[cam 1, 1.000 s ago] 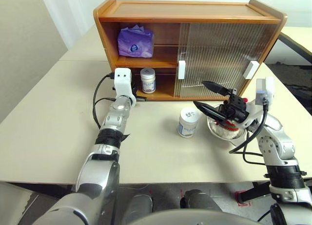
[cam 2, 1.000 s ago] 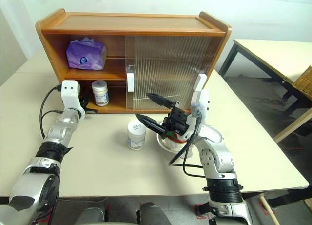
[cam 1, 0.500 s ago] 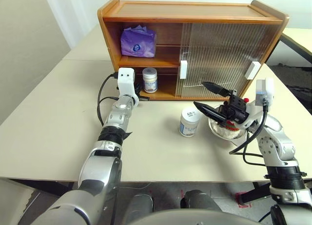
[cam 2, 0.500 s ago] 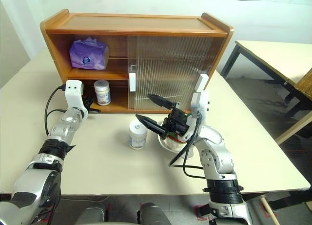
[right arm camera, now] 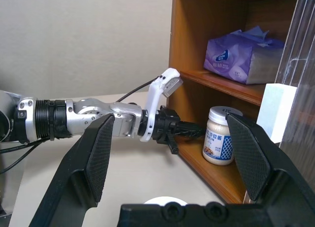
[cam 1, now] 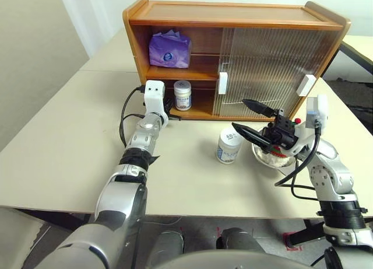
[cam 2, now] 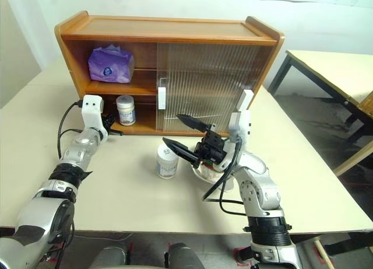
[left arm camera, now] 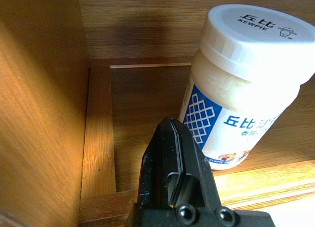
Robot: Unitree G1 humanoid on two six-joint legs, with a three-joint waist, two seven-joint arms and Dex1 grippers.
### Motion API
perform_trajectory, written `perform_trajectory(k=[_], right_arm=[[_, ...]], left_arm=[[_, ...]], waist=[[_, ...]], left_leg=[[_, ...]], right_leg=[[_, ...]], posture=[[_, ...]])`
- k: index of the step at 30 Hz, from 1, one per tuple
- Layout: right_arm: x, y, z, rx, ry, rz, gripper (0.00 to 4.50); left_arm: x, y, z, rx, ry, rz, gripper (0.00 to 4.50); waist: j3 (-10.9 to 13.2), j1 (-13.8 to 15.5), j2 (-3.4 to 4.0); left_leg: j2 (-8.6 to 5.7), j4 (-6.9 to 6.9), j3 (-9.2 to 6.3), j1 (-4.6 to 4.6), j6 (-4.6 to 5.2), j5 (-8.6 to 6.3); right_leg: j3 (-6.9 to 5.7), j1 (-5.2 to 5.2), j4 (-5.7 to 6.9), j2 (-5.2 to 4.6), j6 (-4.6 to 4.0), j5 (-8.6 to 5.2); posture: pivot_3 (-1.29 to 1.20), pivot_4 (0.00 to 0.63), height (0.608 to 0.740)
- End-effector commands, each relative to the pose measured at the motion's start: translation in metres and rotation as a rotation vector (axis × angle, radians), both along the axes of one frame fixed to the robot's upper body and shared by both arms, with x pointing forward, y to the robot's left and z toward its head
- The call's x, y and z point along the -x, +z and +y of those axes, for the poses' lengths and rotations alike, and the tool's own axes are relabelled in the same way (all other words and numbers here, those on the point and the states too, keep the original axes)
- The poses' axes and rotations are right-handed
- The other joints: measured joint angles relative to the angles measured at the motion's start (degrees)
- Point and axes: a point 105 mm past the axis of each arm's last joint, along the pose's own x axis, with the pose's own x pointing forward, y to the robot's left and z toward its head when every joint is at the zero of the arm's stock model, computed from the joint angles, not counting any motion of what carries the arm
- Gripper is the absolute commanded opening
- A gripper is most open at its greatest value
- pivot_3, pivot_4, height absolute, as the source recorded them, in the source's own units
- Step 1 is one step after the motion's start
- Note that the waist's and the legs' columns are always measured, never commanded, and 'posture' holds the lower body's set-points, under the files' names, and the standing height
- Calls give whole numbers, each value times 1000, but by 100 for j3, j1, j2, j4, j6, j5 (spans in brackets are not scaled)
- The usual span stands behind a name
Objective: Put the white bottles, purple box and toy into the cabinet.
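Observation:
The cabinet (cam 1: 233, 15) stands at the back of the table with its left half open. The purple box (cam 1: 169, 49) lies on the upper shelf. One white bottle (cam 1: 182, 95) stands on the lower shelf. My left gripper (left arm camera: 170, 123) is shut and empty, its tip at the shelf's front just beside that bottle (left arm camera: 241, 84). The other white bottle (cam 1: 229, 146) stands on the table. Beside it the toy (cam 1: 278, 156) sits in a steel bowl, mostly hidden behind my right gripper (cam 1: 239, 113), which hovers open and empty above the table.
Both ribbed sliding doors (cam 1: 262, 70) cover the cabinet's right half. The steel bowl (cam 1: 259, 155) sits close to the loose bottle. A black cable (cam 1: 123, 114) trails from my left wrist. A second table (cam 2: 326, 65) stands off to the right.
The whole view has shifted a little. My left gripper has edged slightly toward the bottle on the lower shelf. The right arm has stayed still.

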Motion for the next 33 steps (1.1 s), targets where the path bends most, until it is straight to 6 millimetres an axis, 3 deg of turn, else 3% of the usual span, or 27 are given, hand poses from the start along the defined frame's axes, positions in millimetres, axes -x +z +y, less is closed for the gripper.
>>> perform_trajectory(k=[1,13,25,33], right_arm=[[2,4,-3,-3,-7,-11,4500],[0,4,0,-9,-5,-12,4500],[-1,3,1,-17,-2,-16,4500],[-1,0,1,-24,-6,-17,4500]], left_arm=[[-4,8,-26,-15,-88,-19,28],[7,2,-19,-23,-34,-15,28],[11,9,-35,-13,-41,-31,28],[11,14,-26,-98,-29,-90,28]], waist=[[1,7,0],[3,13,1],[3,56,0],[3,54,0]], left_leg=[[-2,0,-2,-1,0,1],[-33,-12,-60,-31,-1,3],[-42,-15,-63,-41,5,-6],[-44,-14,-65,-39,7,-9]], right_leg=[[0,0,0,0,0,0],[-8,7,-43,0,4,-3],[-6,14,-59,-8,-20,-12],[-6,16,-61,-11,-21,-13]], posture=[[-101,0,740],[-88,0,740],[-92,0,740],[-96,0,740]])
